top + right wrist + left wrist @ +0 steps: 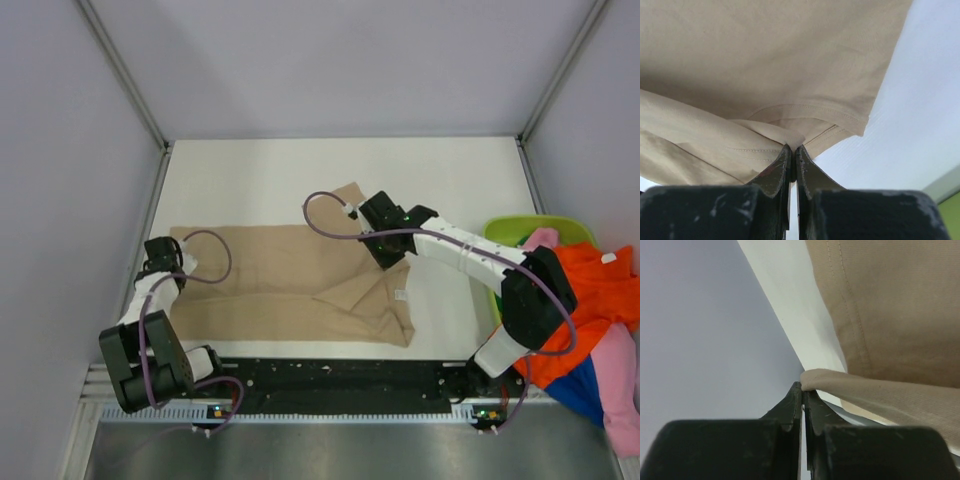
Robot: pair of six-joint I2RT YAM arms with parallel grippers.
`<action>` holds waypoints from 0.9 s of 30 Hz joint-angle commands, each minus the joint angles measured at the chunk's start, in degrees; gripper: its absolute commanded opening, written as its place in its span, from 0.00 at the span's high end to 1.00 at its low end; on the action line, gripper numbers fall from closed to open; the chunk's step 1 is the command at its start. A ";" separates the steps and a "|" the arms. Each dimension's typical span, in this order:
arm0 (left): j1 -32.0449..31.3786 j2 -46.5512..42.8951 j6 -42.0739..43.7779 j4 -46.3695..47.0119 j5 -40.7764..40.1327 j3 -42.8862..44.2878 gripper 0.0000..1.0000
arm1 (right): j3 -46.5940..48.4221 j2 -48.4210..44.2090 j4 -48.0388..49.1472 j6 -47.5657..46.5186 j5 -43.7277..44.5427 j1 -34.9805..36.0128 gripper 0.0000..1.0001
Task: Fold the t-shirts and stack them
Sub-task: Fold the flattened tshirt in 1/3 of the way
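The tan t-shirt point(290, 280) lies spread across the white table, partly folded, one sleeve pointing to the far side. My left gripper point(165, 252) is shut on the tan t-shirt's left edge point(840, 382), lifting a fold of cloth at its fingertips point(802, 390). My right gripper point(385, 240) is shut on the tan t-shirt's right part point(775, 75), cloth bunched at its fingertips point(792, 148). The orange t-shirt point(590, 285), pink t-shirt point(620, 370) and blue t-shirt point(575, 385) lie heaped at the right.
A lime-green basket point(520, 230) stands at the right edge under the heap of shirts. Grey walls close in the left, far and right sides. A black rail point(340, 375) runs along the near edge between the arm bases.
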 commanded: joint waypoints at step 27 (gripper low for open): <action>1.01 -3.60 -1.30 -13.32 18.60 13.54 0.50 | -2.53 -10.05 3.90 17.87 1.47 -6.30 0.29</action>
